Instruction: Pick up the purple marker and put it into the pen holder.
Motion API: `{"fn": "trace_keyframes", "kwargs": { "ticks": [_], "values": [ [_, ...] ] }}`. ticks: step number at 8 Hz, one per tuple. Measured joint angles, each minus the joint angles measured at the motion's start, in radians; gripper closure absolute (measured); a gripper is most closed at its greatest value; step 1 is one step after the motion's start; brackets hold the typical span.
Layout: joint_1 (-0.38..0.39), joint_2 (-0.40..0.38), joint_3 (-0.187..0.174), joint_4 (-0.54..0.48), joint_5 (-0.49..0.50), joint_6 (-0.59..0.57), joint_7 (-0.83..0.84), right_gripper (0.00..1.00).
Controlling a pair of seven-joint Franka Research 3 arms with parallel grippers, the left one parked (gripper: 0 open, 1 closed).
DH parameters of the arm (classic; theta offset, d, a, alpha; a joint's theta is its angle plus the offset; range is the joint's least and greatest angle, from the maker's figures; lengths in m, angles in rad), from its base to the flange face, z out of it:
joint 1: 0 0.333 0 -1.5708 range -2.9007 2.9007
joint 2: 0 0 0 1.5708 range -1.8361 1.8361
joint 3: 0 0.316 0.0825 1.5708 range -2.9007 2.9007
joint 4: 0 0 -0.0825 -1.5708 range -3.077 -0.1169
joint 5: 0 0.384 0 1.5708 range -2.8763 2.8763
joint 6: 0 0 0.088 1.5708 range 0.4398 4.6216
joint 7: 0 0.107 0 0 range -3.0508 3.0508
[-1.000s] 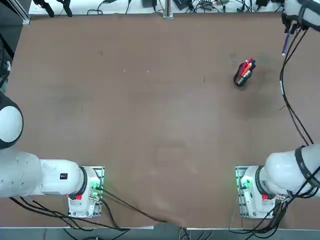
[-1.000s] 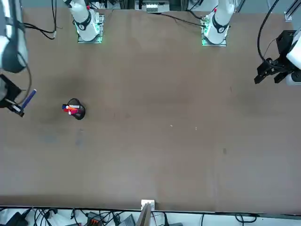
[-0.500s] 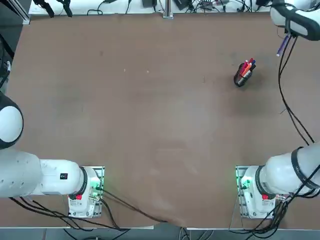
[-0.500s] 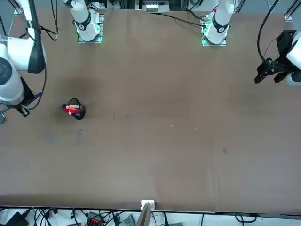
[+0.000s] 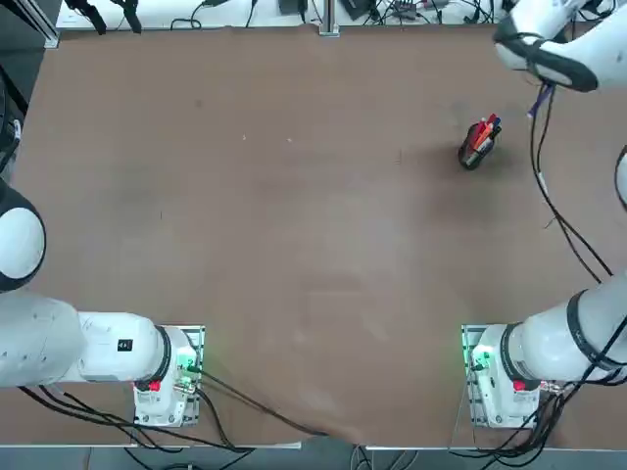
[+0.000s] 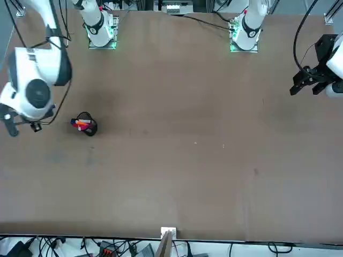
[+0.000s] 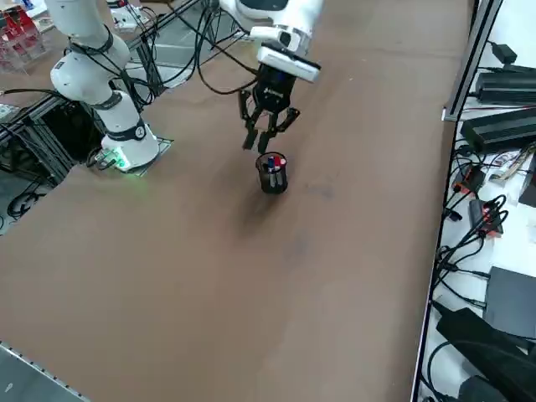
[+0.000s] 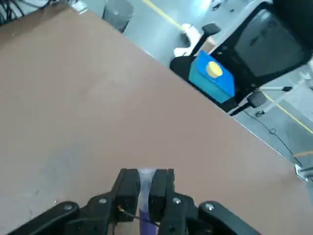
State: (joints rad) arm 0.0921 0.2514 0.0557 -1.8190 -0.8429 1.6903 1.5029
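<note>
Purple shows plainly only in my wrist view: the purple marker (image 8: pixel 145 193), pale and whitish at its outer end, sits pinched between my right gripper (image 8: pixel 145 188) fingers (image 8: pixel 128 188), which are closed tight on it, with bare brown table (image 8: pixel 98 107) beneath and, past the table's edge, a black chair carrying a blue box. From overhead my wrist housing covers the gripper, and all I can see of the marker (image 5: pixel 538 99) is a short purple-blue sliver poking out below the white housing, up off the table, near the far right of the table (image 5: pixel 294 215), to the right of the pen holder (image 5: pixel 472 154) and clear of it. That view also shows the holder as a small black cup leaning its red, orange and blue pens toward the far edge. The front view gives me neither marker nor fingers, since the arm's big white joint blocks them; it shows the holder (image 6: pixel 87 125) standing just beside that joint. The right side view shows the height: my gripper (image 7: pixel 266 136) hangs pointing down above and just to the near side of the holder (image 7: pixel 272 174), not touching it, though there I cannot make out the marker among the dark fingers.
</note>
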Motion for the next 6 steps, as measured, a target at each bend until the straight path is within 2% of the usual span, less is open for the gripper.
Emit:
{"fn": "trace_keyframes", "kwargs": {
  "ticks": [3,6],
  "values": [
    [0.111,0.060,0.000,0.014,-0.092,-0.163,0.281,0.85],
    [0.198,0.197,-0.001,0.130,-0.124,-0.342,0.461,0.85]
  ]
}}
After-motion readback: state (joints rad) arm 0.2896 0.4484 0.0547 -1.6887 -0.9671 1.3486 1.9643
